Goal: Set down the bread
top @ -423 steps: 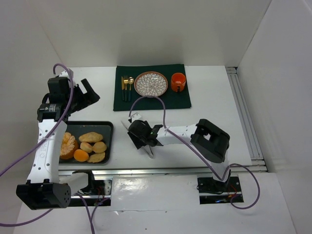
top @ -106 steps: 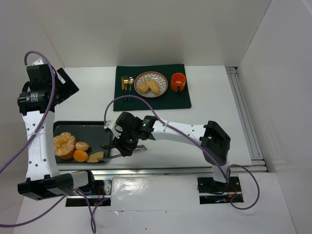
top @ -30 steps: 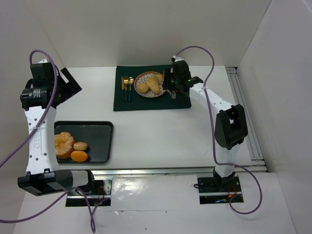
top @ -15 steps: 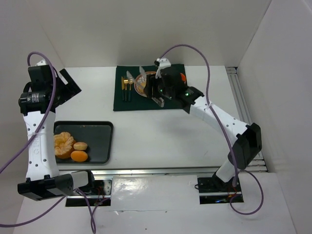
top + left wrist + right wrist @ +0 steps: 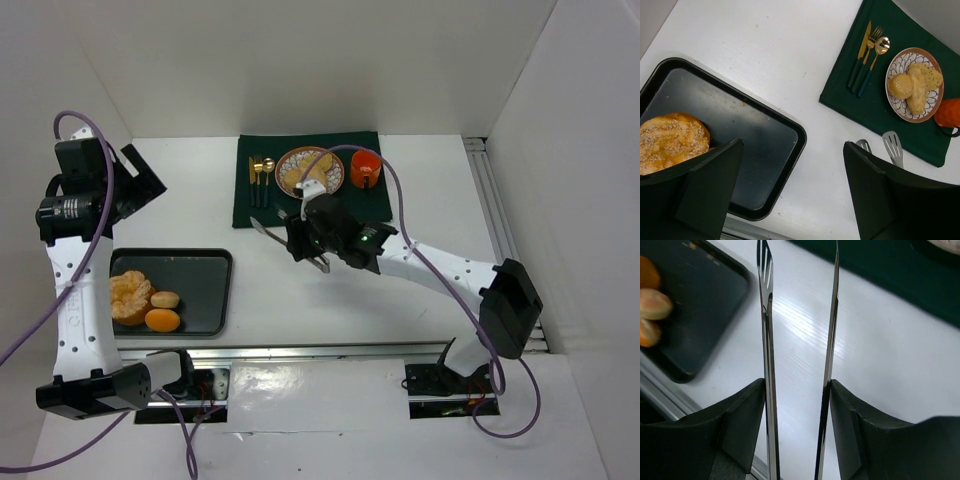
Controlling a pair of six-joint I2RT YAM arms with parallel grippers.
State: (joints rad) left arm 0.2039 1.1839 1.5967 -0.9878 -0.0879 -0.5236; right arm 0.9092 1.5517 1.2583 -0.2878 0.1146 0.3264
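Three golden-tan oval bread rolls [image 5: 914, 86] lie on the patterned round plate [image 5: 896, 66], upper right in the left wrist view. A fourth roll [image 5: 165, 299] sits in the black tray [image 5: 205, 265], lower left from above. The right gripper [image 5: 796, 390] pinches slim silver tongs [image 5: 765, 340], blades apart, well clear of both. The left gripper [image 5: 792, 150] has its fingers spread.

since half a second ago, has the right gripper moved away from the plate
Yes. The right gripper, holding the tongs, has pulled back from the plate toward the near edge, just past the green mat.
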